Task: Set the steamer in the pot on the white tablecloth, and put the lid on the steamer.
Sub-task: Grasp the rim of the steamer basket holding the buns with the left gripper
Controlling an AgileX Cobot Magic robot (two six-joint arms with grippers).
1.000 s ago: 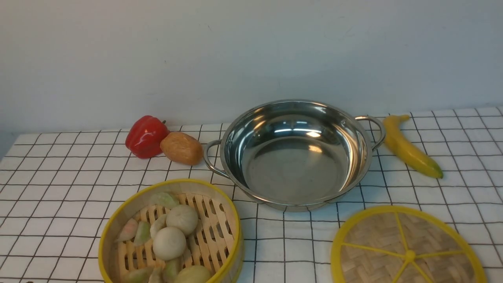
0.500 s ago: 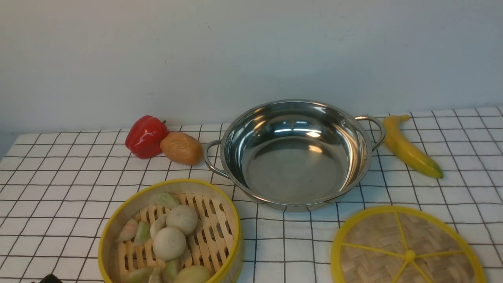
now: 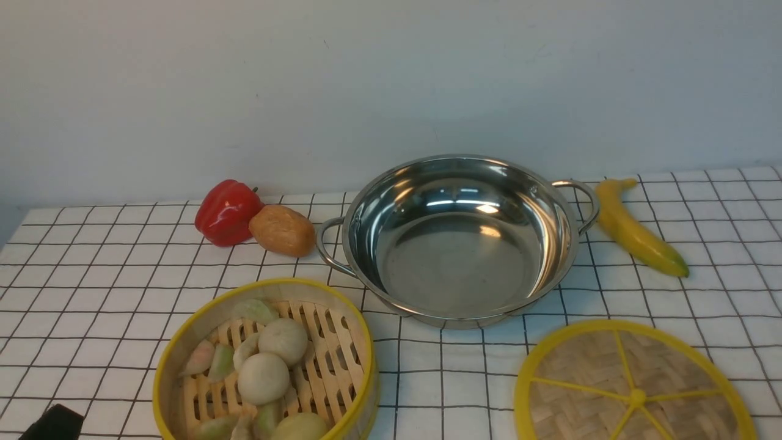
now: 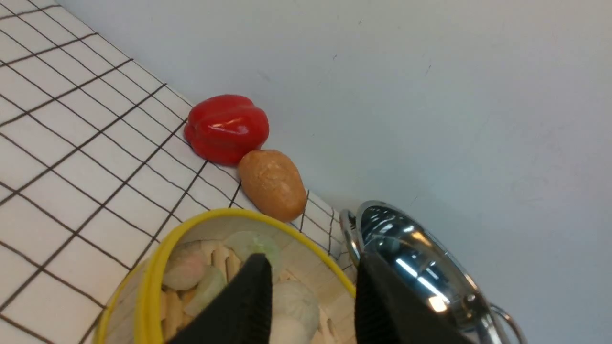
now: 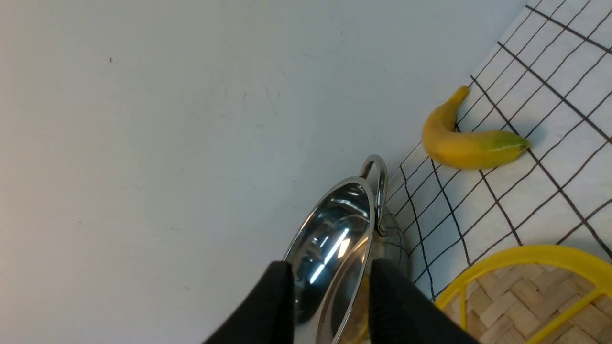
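The steamer (image 3: pixel 263 366) sits on the white tablecloth (image 3: pixel 91 275) at the near left, with buns and dumplings inside. The empty pot (image 3: pixel 458 238) stands behind it at the middle. The lid (image 3: pixel 632 391) lies flat at the near right. A black part of my left gripper (image 3: pixel 55 423) shows at the bottom left corner, left of the steamer. In the left wrist view my left gripper (image 4: pixel 311 258) is open and empty, short of the steamer, to its left, with the pot (image 4: pixel 411 258) beyond. My right gripper (image 5: pixel 331 263) is open and empty, aimed at the pot (image 5: pixel 334 224), with the lid (image 5: pixel 526 296) beside it.
A red pepper (image 3: pixel 227 211) and a brown potato (image 3: pixel 282 230) lie left of the pot, by its left handle. A banana (image 3: pixel 635 229) lies right of the pot's right handle. A pale wall runs behind the table.
A black part of my left gripper has come up into the bottom left corner of the front view. The steamer, the pot and the lid have not moved.
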